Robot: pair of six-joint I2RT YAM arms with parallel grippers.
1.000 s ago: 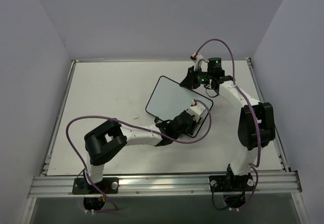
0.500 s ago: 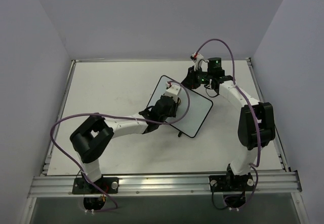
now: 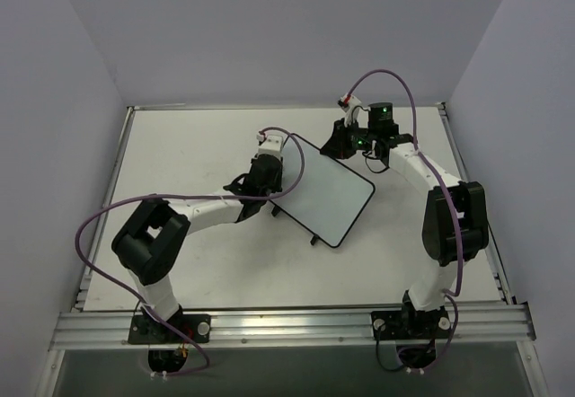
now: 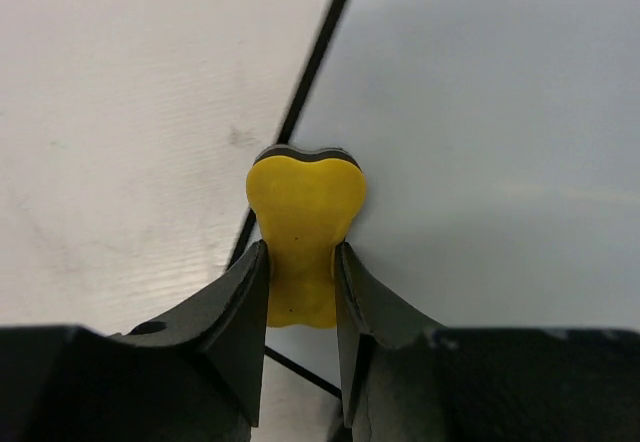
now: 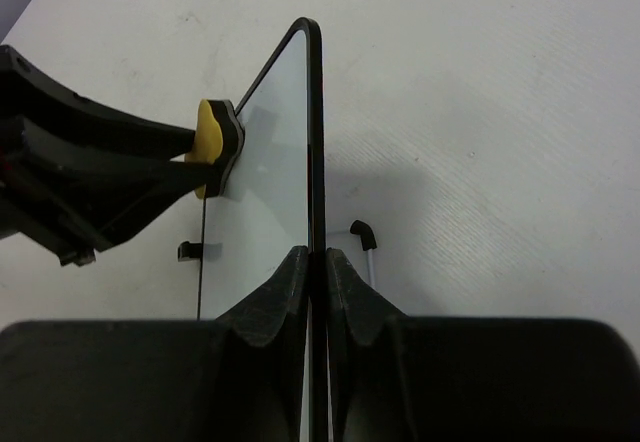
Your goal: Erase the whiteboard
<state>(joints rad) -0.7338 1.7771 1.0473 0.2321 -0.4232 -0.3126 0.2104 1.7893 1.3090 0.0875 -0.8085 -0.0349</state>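
Observation:
The whiteboard point(image 3: 328, 195) stands tilted on its black feet in the middle of the table, and its face looks blank. My right gripper point(image 3: 347, 145) is shut on the board's far top edge; in the right wrist view the gripper point(image 5: 315, 262) pinches the thin black rim of the whiteboard point(image 5: 262, 177). My left gripper point(image 3: 268, 165) is shut on the yellow eraser point(image 4: 304, 224) and presses it against the whiteboard point(image 4: 480, 142) near its left rim. The eraser also shows in the right wrist view point(image 5: 210, 142).
The white table point(image 3: 180, 154) has a raised rim all round and a metal rail point(image 3: 287, 325) along the near edge. Grey walls close in on both sides and at the back. A black foot point(image 3: 314, 240) sticks out at the board's near edge.
My left gripper has swept the eraser across the board, from its near right corner to its far left edge. The right gripper and the board have hardly moved.

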